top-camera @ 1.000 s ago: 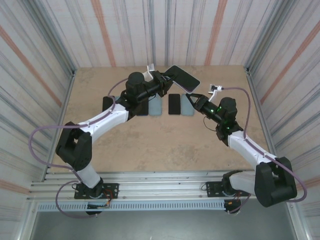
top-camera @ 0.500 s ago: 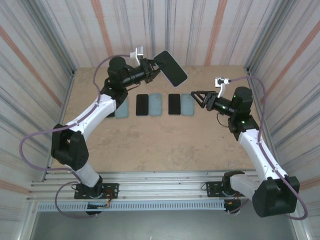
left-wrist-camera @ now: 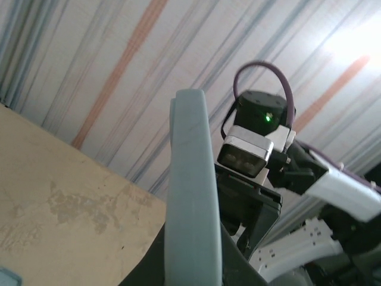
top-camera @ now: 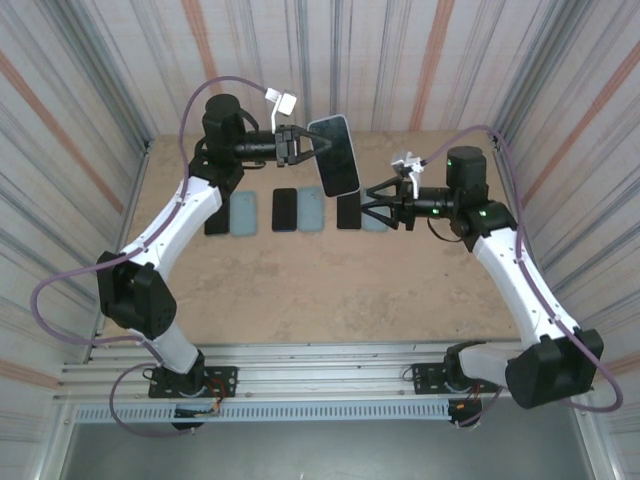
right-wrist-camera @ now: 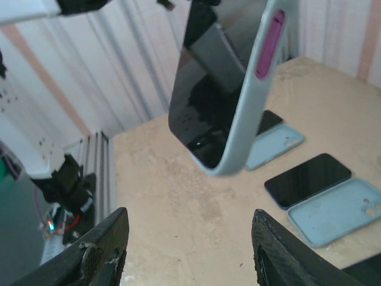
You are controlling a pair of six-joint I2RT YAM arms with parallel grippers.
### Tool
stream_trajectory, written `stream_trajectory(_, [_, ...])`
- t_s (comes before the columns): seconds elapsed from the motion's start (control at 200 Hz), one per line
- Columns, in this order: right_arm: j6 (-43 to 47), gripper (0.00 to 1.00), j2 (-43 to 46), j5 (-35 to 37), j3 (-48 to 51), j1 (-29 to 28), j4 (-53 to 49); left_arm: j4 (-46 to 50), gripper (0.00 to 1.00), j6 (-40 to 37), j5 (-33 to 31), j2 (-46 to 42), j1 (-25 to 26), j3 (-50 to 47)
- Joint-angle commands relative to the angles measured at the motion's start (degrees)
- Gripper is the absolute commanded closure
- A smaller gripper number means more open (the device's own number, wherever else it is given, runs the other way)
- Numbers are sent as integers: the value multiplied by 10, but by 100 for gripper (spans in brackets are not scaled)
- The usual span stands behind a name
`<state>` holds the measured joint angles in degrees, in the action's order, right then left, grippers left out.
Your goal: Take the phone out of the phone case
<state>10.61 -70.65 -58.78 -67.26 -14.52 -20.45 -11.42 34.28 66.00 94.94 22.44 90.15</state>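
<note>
The phone (top-camera: 337, 160), dark screen toward the right arm, sits in a light blue phone case (left-wrist-camera: 190, 196) with a pink side button (right-wrist-camera: 269, 44). It hangs in the air over the back of the table. My left gripper (top-camera: 308, 148) is shut on the case's edge, its jaws pressing both faces. My right gripper (top-camera: 377, 201) stands open just right of the phone and lower down, pointing at it without touching. In the right wrist view the two fingertips (right-wrist-camera: 102, 250) are wide apart below the phone's lower corner (right-wrist-camera: 214, 158).
On the table (top-camera: 330, 280) under the raised phone lies a row of bare black phones (top-camera: 285, 209) and empty light blue cases (top-camera: 311, 208), several in all. Striped walls close in the back and both sides.
My left arm has lifted the cased phone and turned it more upright. My right gripper has opened, drawn back to the right, then swung left toward the phone.
</note>
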Motion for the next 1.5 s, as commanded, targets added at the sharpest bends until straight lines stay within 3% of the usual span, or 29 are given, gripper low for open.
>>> stream_trajectory(0.0, [116,47,-31,-6,-38,-20,-86,11,100,-76,61,-32,-5,21])
stream_trajectory(0.416, [194,71,-93,-6,-97,-54,-139,78,100,-137,93,-44,-8,21])
stream_trajectory(1.077, [232,82,-111,-2,-123,-62,-174,98,100,-144,98,-43,-9,24])
stream_trajectory(1.238, [243,87,-114,25,-132,-65,-179,109,100,-140,112,-45,-9,22])
stream_trajectory(1.493, [266,89,-104,128,-133,-81,-160,132,100,-120,137,-48,5,21])
